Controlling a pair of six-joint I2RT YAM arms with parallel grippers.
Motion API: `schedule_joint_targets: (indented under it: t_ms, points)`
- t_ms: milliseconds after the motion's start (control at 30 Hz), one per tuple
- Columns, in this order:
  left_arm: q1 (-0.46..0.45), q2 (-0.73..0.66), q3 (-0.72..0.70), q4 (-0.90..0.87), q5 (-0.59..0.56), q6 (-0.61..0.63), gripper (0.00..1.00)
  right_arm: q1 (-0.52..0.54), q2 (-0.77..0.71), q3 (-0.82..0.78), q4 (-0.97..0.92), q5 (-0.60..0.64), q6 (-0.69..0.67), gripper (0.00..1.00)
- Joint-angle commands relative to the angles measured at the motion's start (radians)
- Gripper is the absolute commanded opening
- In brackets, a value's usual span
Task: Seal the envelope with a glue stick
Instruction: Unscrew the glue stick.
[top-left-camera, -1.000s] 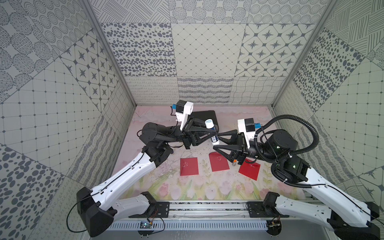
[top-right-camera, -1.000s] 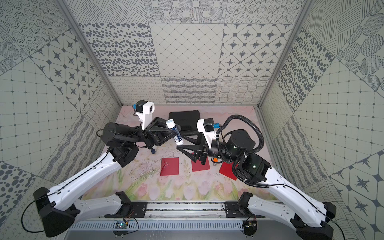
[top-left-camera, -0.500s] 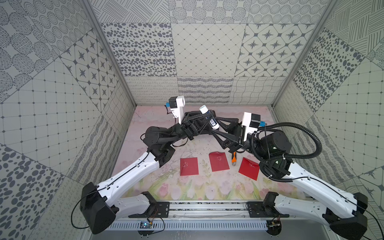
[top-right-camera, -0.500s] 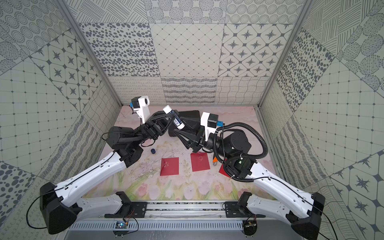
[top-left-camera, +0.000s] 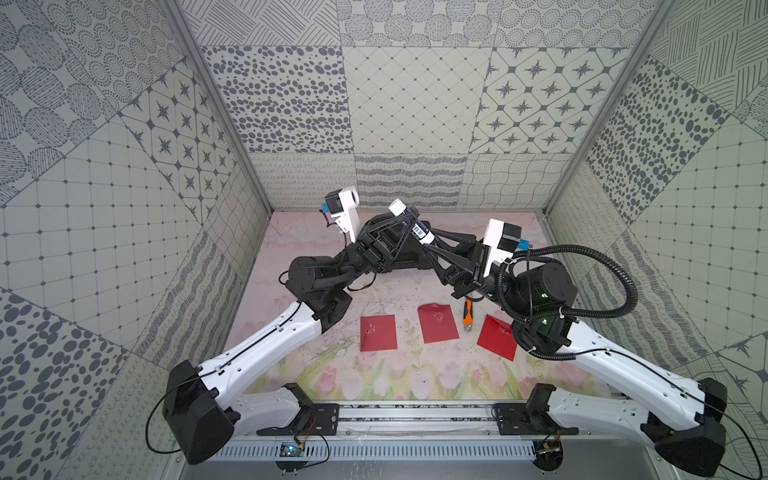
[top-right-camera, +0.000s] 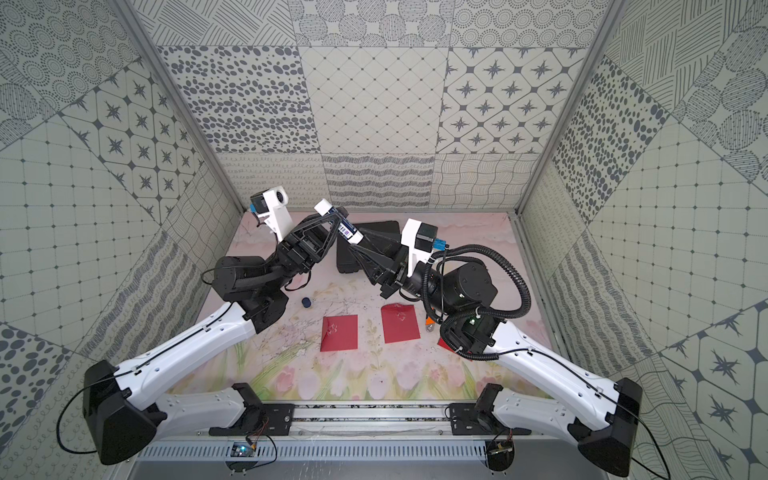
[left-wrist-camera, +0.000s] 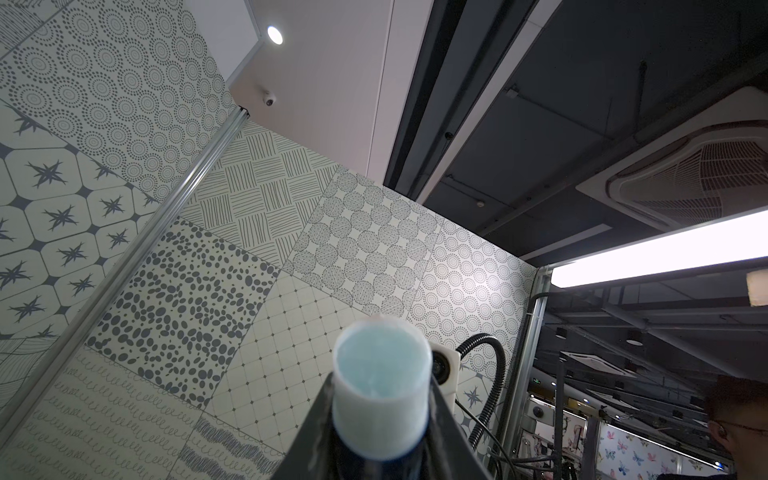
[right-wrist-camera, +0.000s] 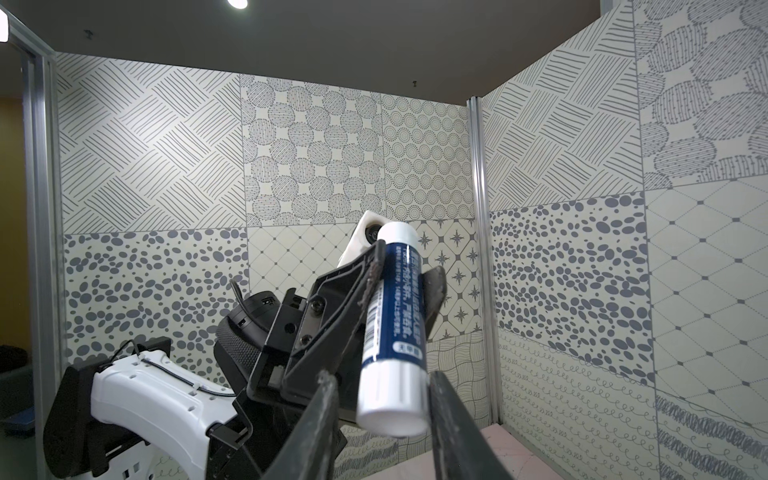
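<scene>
The glue stick (top-left-camera: 415, 226) (top-right-camera: 347, 228) is held up in the air at the back, tilted. Its cap is off, and pale blue glue shows at its open end (left-wrist-camera: 380, 365). My left gripper (top-left-camera: 409, 220) (top-right-camera: 338, 216) (left-wrist-camera: 380, 415) is shut on its blue labelled body (right-wrist-camera: 395, 324). My right gripper (top-left-camera: 430, 243) (top-right-camera: 360, 243) (right-wrist-camera: 382, 382) stands narrowly open round the white base end. One of its fingers (right-wrist-camera: 440, 399) touches the base, and a small gap shows at the other. Three red envelopes (top-left-camera: 378, 332) (top-left-camera: 438, 324) (top-left-camera: 496, 336) lie flat on the floral mat.
A dark blue cap (top-right-camera: 306, 302) lies on the mat below the left arm. An orange-and-black wrench (top-left-camera: 467, 316) lies between the middle and right envelopes. A black case (top-right-camera: 384, 230) sits at the back behind the grippers. Patterned walls close in three sides.
Both arms have lifted. The glue stick rose and tilted toward the left in my left gripper. My right gripper came up to the stick's base and its jaws narrowed round it.
</scene>
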Motion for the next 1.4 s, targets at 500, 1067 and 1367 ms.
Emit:
schedule_joint_targets:
  t_ms: [500,1067,1367]
  points:
    - [-0.001,0.03,0.015,0.116,-0.032,-0.03,0.04,0.012,0.019,0.026,0.076,-0.001,0.029,0.32]
    - [-0.004,0.046,0.019,0.13,-0.027,-0.043,0.02,0.018,0.04,0.047,0.08,0.014,0.036,0.26]
    - [-0.014,0.031,0.009,0.089,-0.076,-0.053,0.0,0.02,0.016,0.062,-0.006,0.062,-0.244,0.08]
